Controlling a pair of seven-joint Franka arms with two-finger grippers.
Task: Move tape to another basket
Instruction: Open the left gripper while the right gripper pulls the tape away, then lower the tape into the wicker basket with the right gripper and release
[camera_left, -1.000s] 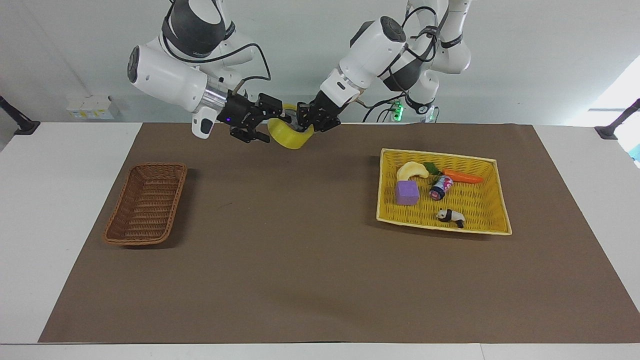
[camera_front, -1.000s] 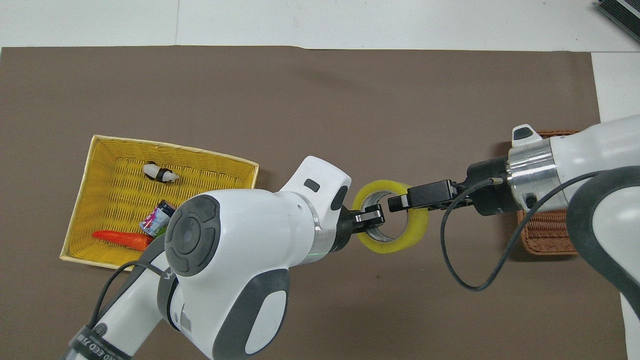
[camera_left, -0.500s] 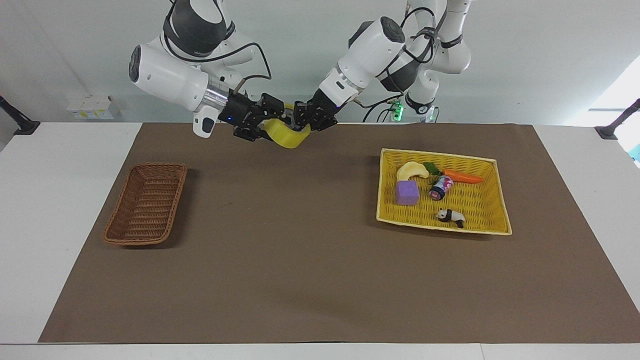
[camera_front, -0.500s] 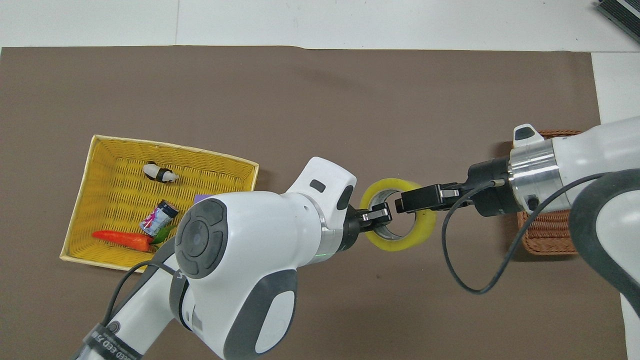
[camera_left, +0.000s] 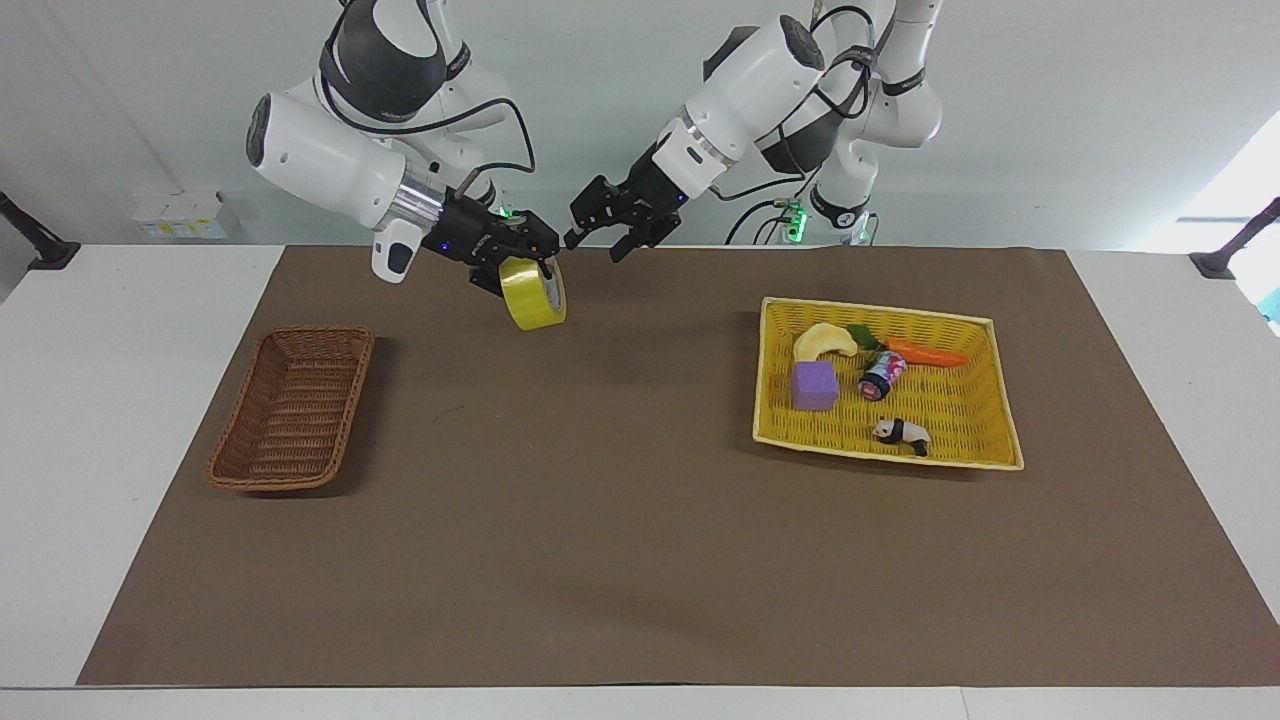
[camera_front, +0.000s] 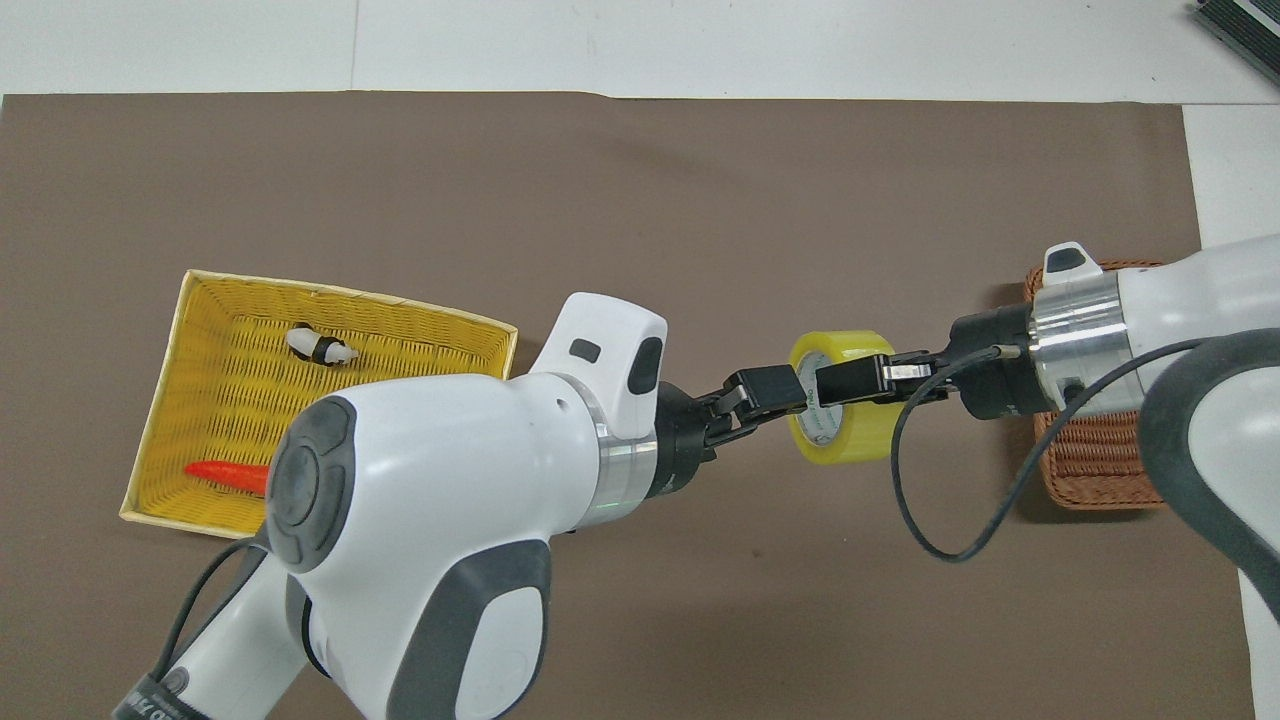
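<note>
Above the brown mat (camera_left: 600, 560), the tape (camera_left: 534, 292) has passed from the left gripper (camera_left: 604, 226), now released, to the right gripper (camera_left: 520, 256), now clenched on it. Handover is complete; the basket (camera_left: 293, 408), at the right arm's end, remains empty.

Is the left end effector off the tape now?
Apart. The facing view shows the left end effector open, with brown mat showing between it and the tape, which hangs from the right end effector.

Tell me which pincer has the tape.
The right pincer, on the arm reaching from the brown basket's end, is shut on the tape. The left pincer hangs open beside it, holding nothing.
</note>
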